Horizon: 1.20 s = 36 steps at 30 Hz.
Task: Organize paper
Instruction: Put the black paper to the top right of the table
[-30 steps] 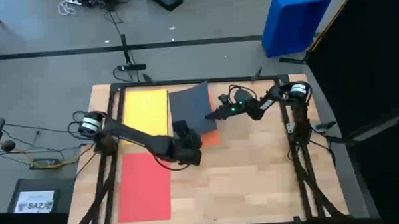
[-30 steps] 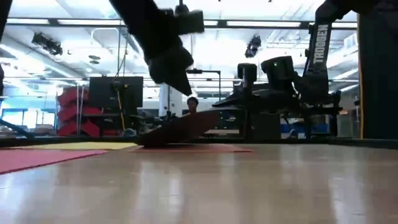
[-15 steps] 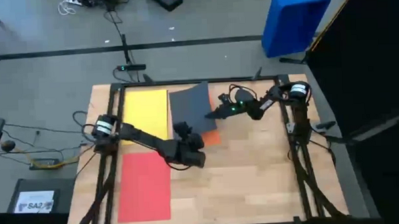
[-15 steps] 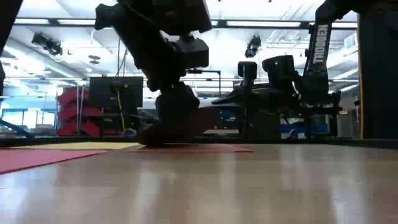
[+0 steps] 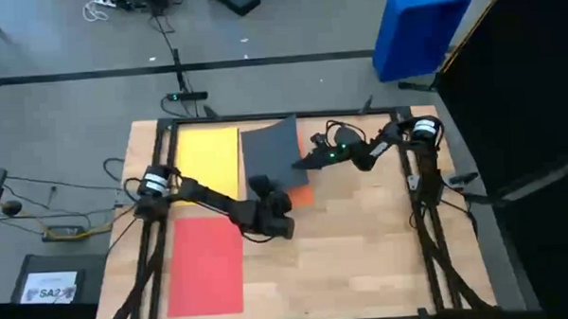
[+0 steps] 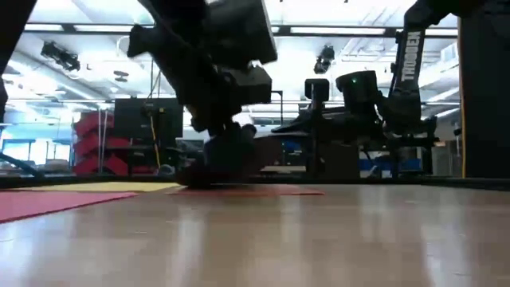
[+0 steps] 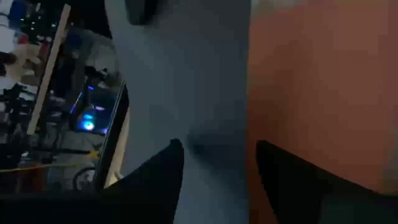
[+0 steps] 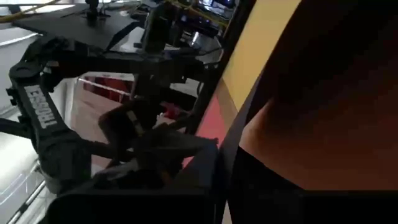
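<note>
Sorting four coloured sheets on a wooden table [image 5: 363,242]; judged partway, nothing yet stacked.

Red sheet [image 5: 207,266]: flat at near left, well apart from the rest, untouched. Yellow sheet [image 5: 208,160]: flat at far left, edge just beside the dark one. Dark grey sheet [image 5: 269,150]: far centre, overlapping the orange sheet [image 5: 301,194], of which only a corner shows past the arm in the high view. In the low view the dark sheet's right side appears lifted off the table.

Right gripper [image 5: 303,163]: at the dark grey sheet's right edge, jaws closed; it looks pinched on that edge, holding it raised, though contact is small in the frame. Right wrist view agrees: dark sheet close over orange, yellow beyond.

Left gripper [image 5: 269,190]: low at the near edge of the dark grey sheet, where it meets the orange. Left wrist view shows fingers [image 7: 155,180] spread, one over grey, one over orange, nothing between them.

Judgement: all four sheets remain spread out, so gathering them into one pile is left. The step in hand seems to be separating grey from orange.
</note>
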Each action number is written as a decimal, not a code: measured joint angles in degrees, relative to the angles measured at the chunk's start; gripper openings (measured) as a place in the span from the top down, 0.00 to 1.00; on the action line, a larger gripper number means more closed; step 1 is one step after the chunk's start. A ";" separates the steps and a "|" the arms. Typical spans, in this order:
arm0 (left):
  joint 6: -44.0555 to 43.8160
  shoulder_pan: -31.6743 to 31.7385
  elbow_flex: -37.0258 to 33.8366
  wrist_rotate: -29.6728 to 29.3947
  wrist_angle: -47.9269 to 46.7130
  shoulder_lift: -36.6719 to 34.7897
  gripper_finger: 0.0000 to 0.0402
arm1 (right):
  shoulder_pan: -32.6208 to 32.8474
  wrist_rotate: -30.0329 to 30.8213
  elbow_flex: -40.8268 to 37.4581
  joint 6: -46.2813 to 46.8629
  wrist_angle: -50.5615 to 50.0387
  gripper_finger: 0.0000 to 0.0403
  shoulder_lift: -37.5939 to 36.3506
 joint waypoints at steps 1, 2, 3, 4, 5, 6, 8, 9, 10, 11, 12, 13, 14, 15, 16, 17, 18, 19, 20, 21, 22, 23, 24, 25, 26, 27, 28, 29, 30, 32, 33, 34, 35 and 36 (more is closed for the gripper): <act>-0.02 -0.02 0.00 -1.43 -0.12 0.03 0.55 | 0.00 -0.06 0.00 0.00 0.00 1.00 0.00; -0.03 -0.04 0.00 -2.88 -0.30 0.02 0.55 | 0.00 -0.18 0.00 0.02 0.00 1.00 0.00; -0.02 -0.04 0.00 -4.49 -0.60 -0.02 0.57 | 0.00 -0.31 0.00 0.08 -0.01 1.00 0.00; -0.02 -0.17 0.00 -5.75 -0.99 -0.02 0.58 | 0.04 -0.45 0.00 0.35 -0.02 1.00 0.00; -0.02 -0.28 0.00 -6.82 -1.46 -0.02 0.60 | 0.07 -0.53 0.00 0.50 0.00 1.00 0.00; 0.00 -0.40 0.00 -7.69 -1.82 -0.02 0.63 | 0.07 -0.66 0.00 0.65 0.00 1.00 0.00; -0.02 -0.49 0.00 -8.99 -2.70 -0.02 0.70 | 0.07 -1.08 0.00 0.86 -0.02 1.00 0.00; -0.02 -0.50 0.00 -9.04 -3.01 -0.02 0.73 | 0.07 -1.23 0.00 0.97 -0.01 1.00 0.00; 0.01 -0.50 0.00 -9.04 -3.29 -0.02 0.77 | 0.07 -1.37 0.00 0.99 0.00 1.00 0.00; 0.13 -0.50 0.00 -9.00 -3.60 -0.02 0.82 | 0.11 -1.41 0.00 1.09 0.00 1.00 0.00; 0.36 -0.52 0.00 -9.00 -3.75 -0.02 0.86 | 0.11 -1.55 0.00 1.41 -0.02 1.00 0.00; 0.42 -0.52 0.00 -9.02 -3.73 -0.02 0.91 | 0.11 -1.74 0.00 1.68 -0.02 1.00 0.00; 0.42 -0.52 0.00 -9.05 -3.69 -0.02 0.95 | 0.11 -1.86 0.00 2.02 -0.01 1.00 0.00; 0.47 -0.52 0.00 -9.08 -3.69 -0.04 0.98 | 0.11 -2.01 0.00 2.32 0.00 1.00 0.00; 0.94 -0.52 0.00 -9.18 -3.57 -0.04 0.98 | 0.14 -2.20 0.00 2.66 0.07 1.00 0.00; 1.86 -0.52 0.00 -9.28 -3.45 -0.04 0.98 | 0.15 -2.53 0.00 3.14 0.33 1.00 0.00; 2.44 -0.52 0.14 -9.45 -3.71 -0.04 0.99 | 0.15 -2.84 0.00 3.72 0.79 1.00 0.00; 3.33 -0.53 0.50 -9.51 -3.90 -0.04 0.99 | 0.15 -3.19 0.00 4.34 1.28 1.00 0.00; 4.03 -0.54 1.11 -9.62 -3.78 -0.04 1.00 | 0.15 -3.56 0.00 5.11 1.78 1.00 0.00; 5.03 -0.54 1.77 -9.95 -3.73 -0.04 1.00 | 0.15 -3.98 0.00 5.98 2.36 1.00 0.00; 5.97 -0.54 2.49 -10.62 -3.97 -0.04 1.00 | 0.15 -4.23 0.00 6.82 2.97 1.00 0.00; 6.99 -0.54 3.43 -11.15 -4.47 -0.04 1.00 | 0.17 -4.51 0.00 7.58 3.62 1.00 0.00; 8.31 -0.54 4.58 -11.73 -5.01 -0.04 1.00 | 0.20 -4.79 0.00 8.25 3.86 1.00 -0.15; 9.61 -0.54 5.68 -12.16 -5.13 -0.04 1.00 | 0.22 -5.05 -0.02 8.71 3.82 1.00 -0.45; 10.95 -0.54 6.80 -12.59 -5.35 -0.04 1.00 | 0.33 -5.09 -0.02 8.98 3.86 1.00 -0.88; 12.32 -0.54 7.96 -13.34 -5.61 -0.04 1.00 | 0.35 -5.19 -0.02 9.24 3.83 1.00 -1.45; 13.76 -0.54 9.12 -13.75 -5.99 -0.04 1.00 | 0.40 -5.35 -0.02 9.52 3.84 1.00 -2.11; 14.81 -0.54 10.24 -13.95 -6.47 -0.04 1.00 | 0.54 -5.39 -0.02 9.80 3.89 1.00 -2.74; 15.57 -0.54 11.39 -14.28 -7.21 -0.04 1.00 | 0.60 -5.37 -0.02 10.03 3.85 1.00 -3.49; 16.39 -0.54 13.20 -14.60 -8.63 -0.05 1.00 | 0.70 -5.11 -0.02 10.44 3.82 1.00 -5.04; 16.87 -0.55 13.85 -14.71 -8.99 -0.07 1.00 | 0.70 -4.99 -0.02 10.49 3.56 1.00 -5.99; 17.00 -0.60 14.43 -14.74 -9.72 -0.08 1.00 | 0.70 -4.96 -0.02 10.48 2.81 1.00 -6.99; 16.99 -0.65 14.91 -14.70 -10.70 -0.08 1.00 | 0.70 -4.95 -0.02 10.26 1.81 1.00 -7.99; 16.94 -0.70 15.31 -14.69 -11.47 -0.08 1.00 | 0.70 -4.91 -0.02 9.91 0.48 1.00 -9.07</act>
